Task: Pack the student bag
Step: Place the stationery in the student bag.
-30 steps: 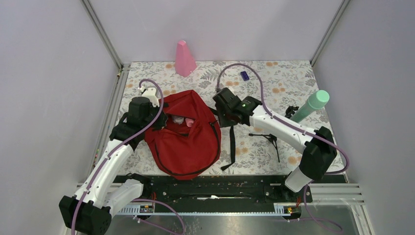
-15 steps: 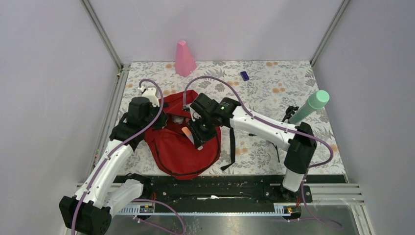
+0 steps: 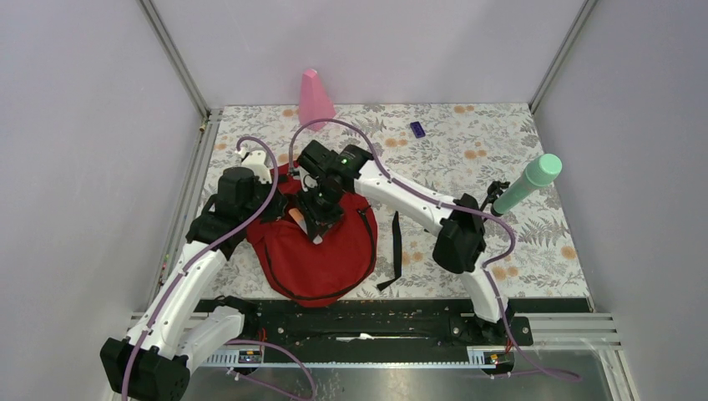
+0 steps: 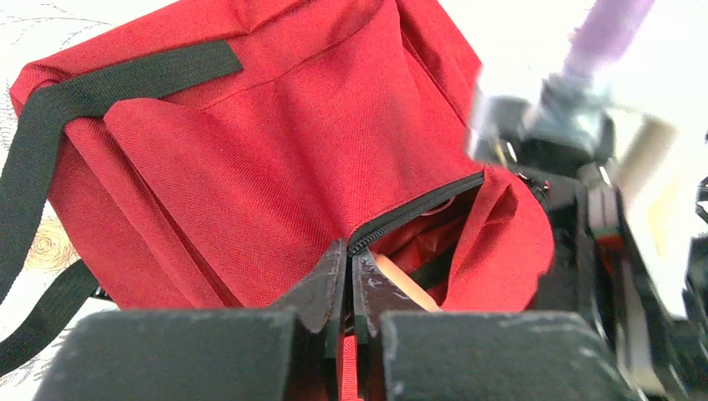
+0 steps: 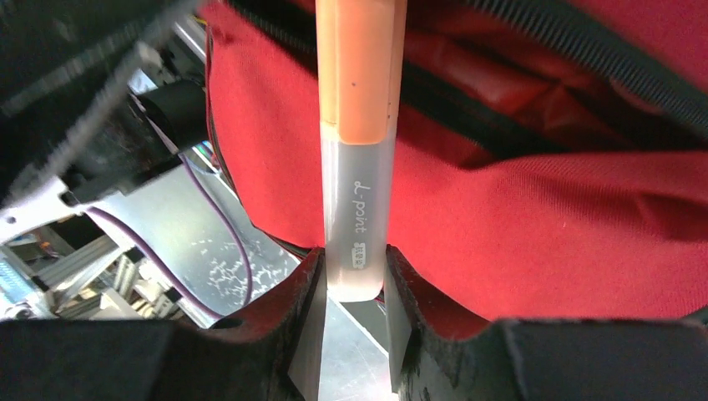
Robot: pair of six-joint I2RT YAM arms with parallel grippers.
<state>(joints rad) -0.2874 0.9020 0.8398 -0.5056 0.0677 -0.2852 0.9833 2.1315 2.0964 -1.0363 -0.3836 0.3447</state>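
Swung right arm point(image 3: 407, 203) leftward over the last second, from right of the student bag point(image 3: 321, 251) to over its open mouth. Kept left arm point(image 3: 185, 280) put.

Saw floral table point(image 3: 501, 142) under everything. Found student bag lying left of centre on it, dark red, unzipped at its far end, with black strap point(image 3: 396, 251) trailing off its right side.

Noted left gripper point(image 4: 349, 269) fully closed, pinching the bag's zipper edge at one end of the opening, with the bag's body spread beyond and to the left of those jaws in the left wrist view.

Noted right gripper point(image 5: 354, 280) partly closed on a highlighter point(image 5: 355, 159), clamped at the clear barrel end, with the orange end pointing away from the jaws into the bag's mouth. Saw red fabric directly behind and on both sides of the right jaws, with black zipper trim point(image 5: 584, 58) off to one side of the orange end. Couldn't confirm contact between highlighter and contents.

Spotted mint-green cylinder point(image 3: 528, 185) leaning at the table's right edge, pink cone-shaped item point(image 3: 315, 100) at the far edge, small blue item point(image 3: 417, 129) near the far edge, all well apart from the bag.
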